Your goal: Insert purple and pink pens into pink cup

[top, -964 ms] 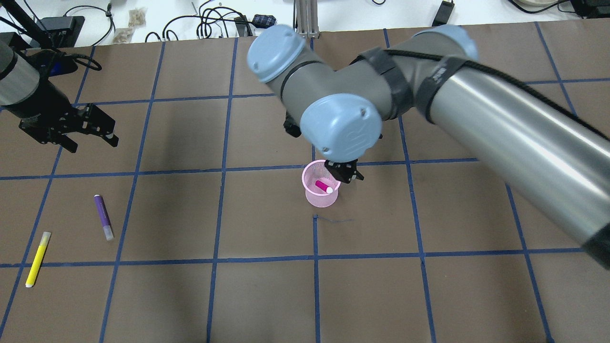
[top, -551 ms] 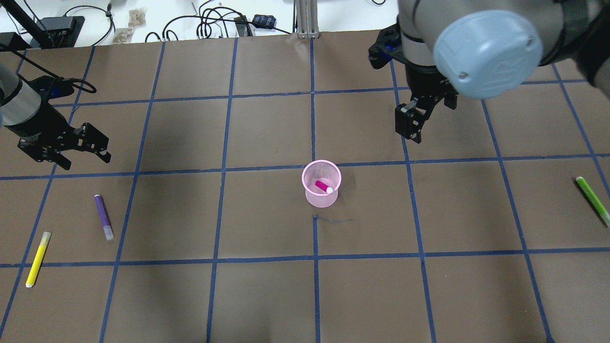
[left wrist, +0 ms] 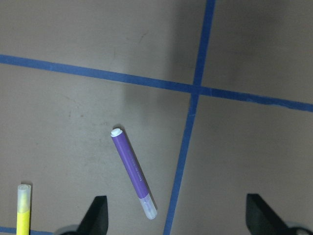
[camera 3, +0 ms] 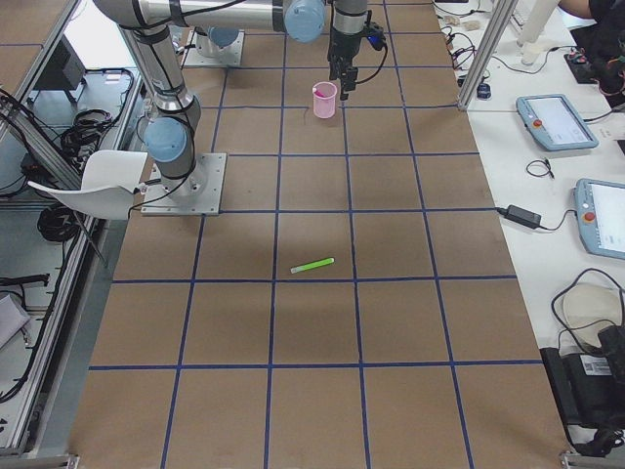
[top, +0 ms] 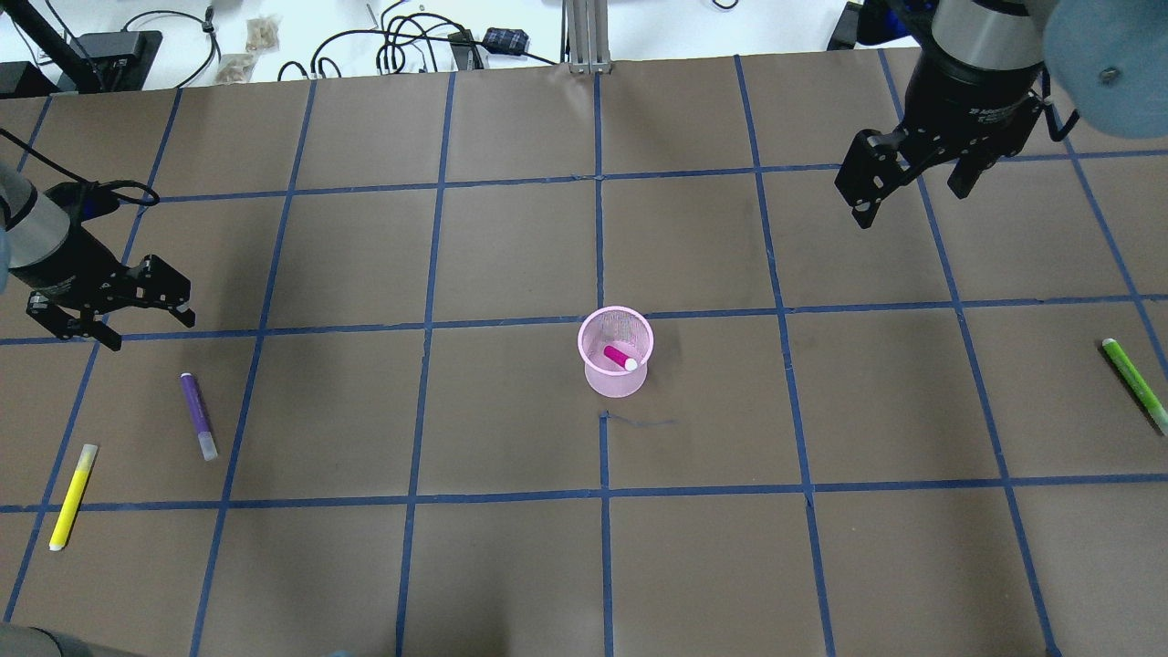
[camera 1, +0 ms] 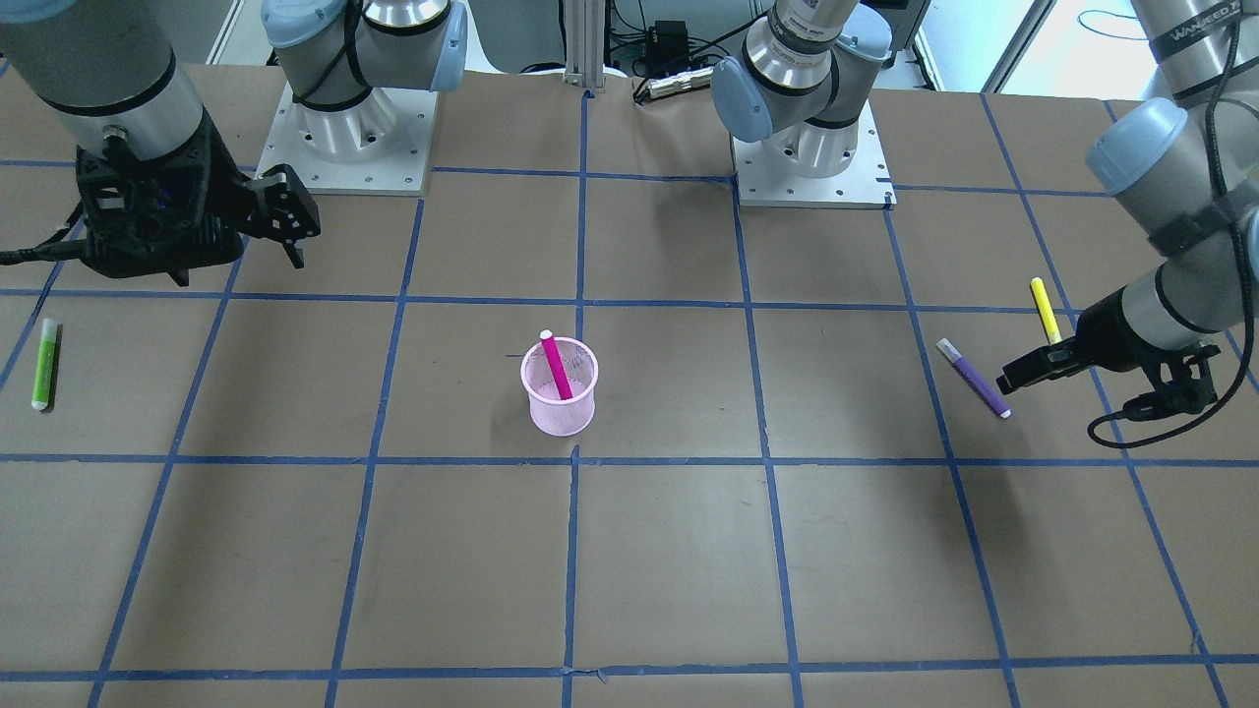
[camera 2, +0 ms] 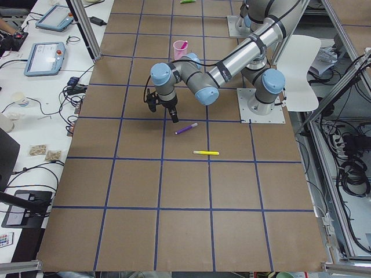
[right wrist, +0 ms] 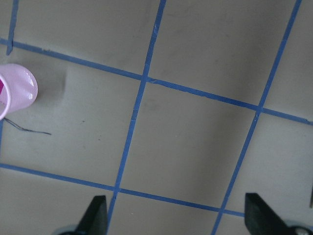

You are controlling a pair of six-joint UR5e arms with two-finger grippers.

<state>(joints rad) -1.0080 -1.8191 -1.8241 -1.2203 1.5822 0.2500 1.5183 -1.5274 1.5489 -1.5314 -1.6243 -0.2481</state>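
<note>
The pink mesh cup stands upright at the table's middle, also in the front view and at the left edge of the right wrist view. The pink pen leans inside it. The purple pen lies flat on the table at the left. My left gripper is open and empty, hovering just beyond the purple pen. My right gripper is open and empty, raised at the far right, away from the cup.
A yellow pen lies near the purple pen at the left, also in the left wrist view. A green pen lies near the right edge. Cables and small items lie beyond the table's far edge.
My right arm has pulled back from over the cup to the far right, leaving the pink pen in the cup. My left gripper has moved nearer to the purple pen.
</note>
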